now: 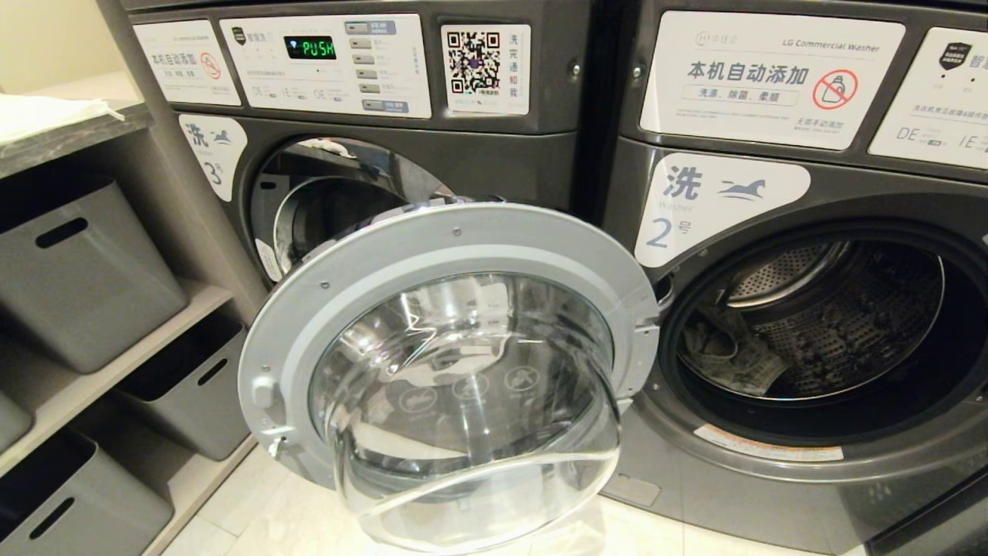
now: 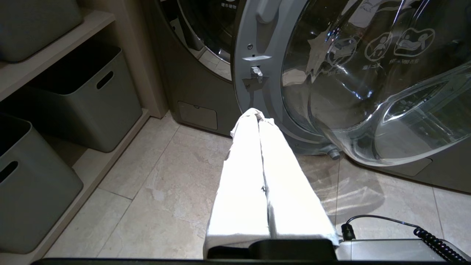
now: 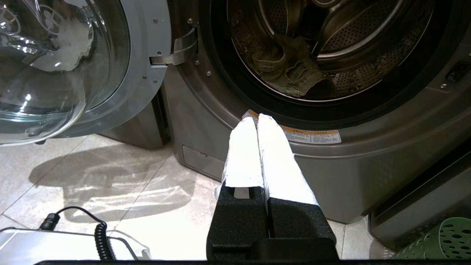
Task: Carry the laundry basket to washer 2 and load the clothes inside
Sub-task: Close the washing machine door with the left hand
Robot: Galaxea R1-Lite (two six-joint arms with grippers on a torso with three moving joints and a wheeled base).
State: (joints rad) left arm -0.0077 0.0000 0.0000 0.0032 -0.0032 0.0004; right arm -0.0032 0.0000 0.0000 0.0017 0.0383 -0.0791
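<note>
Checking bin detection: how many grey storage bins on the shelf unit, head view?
4. Upper shelf bin; middle shelf bin; bottom bin; a sliver of a fourth at the left edge. More may lie outside the view.

**Washer 3 stands closed beside a shelf of grey bins**

The dark grey washer labelled 3 (image 1: 386, 147) has its porthole closed and a green "PUSH" readout (image 1: 310, 48) glowing on its control panel, next to a white QR-code sticker (image 1: 485, 68). To its left, a pale shelving unit (image 1: 116, 363) holds grey storage bins (image 1: 85, 270) with slot handles, stacked on several levels. A folded white cloth (image 1: 46, 114) lies on the dark countertop above. Beige floor tiles (image 2: 154, 191) run beneath.
</note>
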